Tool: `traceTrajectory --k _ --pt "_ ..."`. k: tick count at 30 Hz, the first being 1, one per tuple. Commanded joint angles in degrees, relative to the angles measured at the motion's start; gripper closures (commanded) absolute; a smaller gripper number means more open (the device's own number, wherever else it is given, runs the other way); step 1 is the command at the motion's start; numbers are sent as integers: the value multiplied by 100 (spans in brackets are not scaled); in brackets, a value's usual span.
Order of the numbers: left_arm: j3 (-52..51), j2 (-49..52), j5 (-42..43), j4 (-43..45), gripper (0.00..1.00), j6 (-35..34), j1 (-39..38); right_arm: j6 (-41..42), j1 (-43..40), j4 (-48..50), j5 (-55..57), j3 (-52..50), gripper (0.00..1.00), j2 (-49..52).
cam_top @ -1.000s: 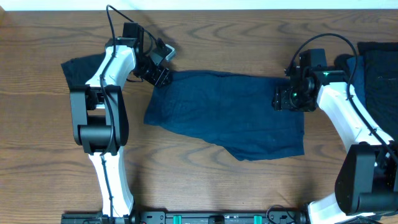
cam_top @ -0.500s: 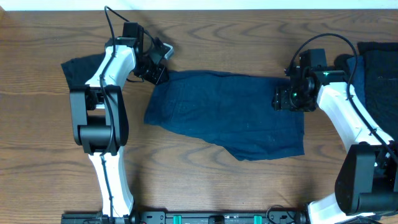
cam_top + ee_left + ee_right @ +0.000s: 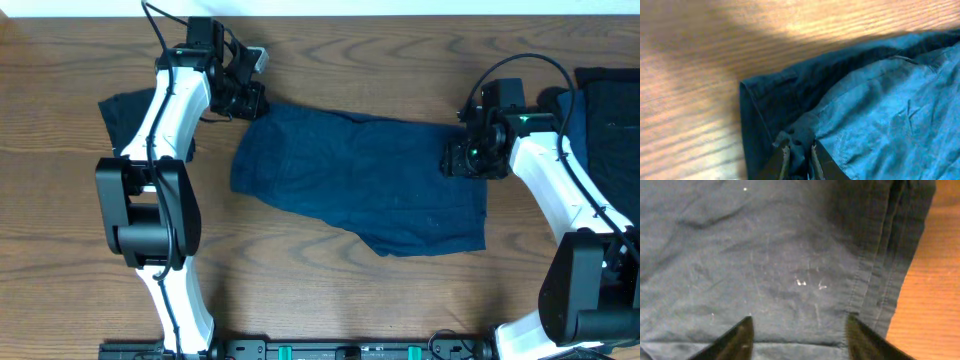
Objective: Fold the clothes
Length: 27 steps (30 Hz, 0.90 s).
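My left gripper (image 3: 799, 154) has just pinched the blue garment (image 3: 370, 180) near the far edge of the table (image 3: 330, 310). My right gripper (image 3: 800, 330), spread over the hem, should grip next

We see the blue garment (image 3: 370, 190) as thin woven cloth, matt and softly creased, its hem double-stitched and flecked with pale lint. The surface (image 3: 330, 300) is brown wood, boldly grained, with a low satin sheen. The left arm (image 3: 170, 100) and right arm (image 3: 560, 185) wear smooth white plastic shells, faintly glossy. The left gripper (image 3: 800, 150) has dark matt jaws. The black garment (image 3: 612, 100) at the right edge is matt cloth too
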Motion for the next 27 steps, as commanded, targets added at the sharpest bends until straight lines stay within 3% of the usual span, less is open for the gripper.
traceTrajectory --k 1,10,12,16,27 --pt "28 -48 42 -120 85 -317 -33 -39 -55 92 251 4 54 -31" --pt "-4 -48 39 -330 85 -317 -37 -205 -1032 352 280 201 56 -33" --pt "-4 -48 39 -334 86 -317 -37 -232 -1373 573 -190 201 53 -31" --pt "-4 -48 39 -343 85 -317 -37 -922 -1862 841 -1888 199 57 -24" --pt "-4 -48 39 -358 86 -317 -37 -1069 -1928 1508 -1950 199 54 518"
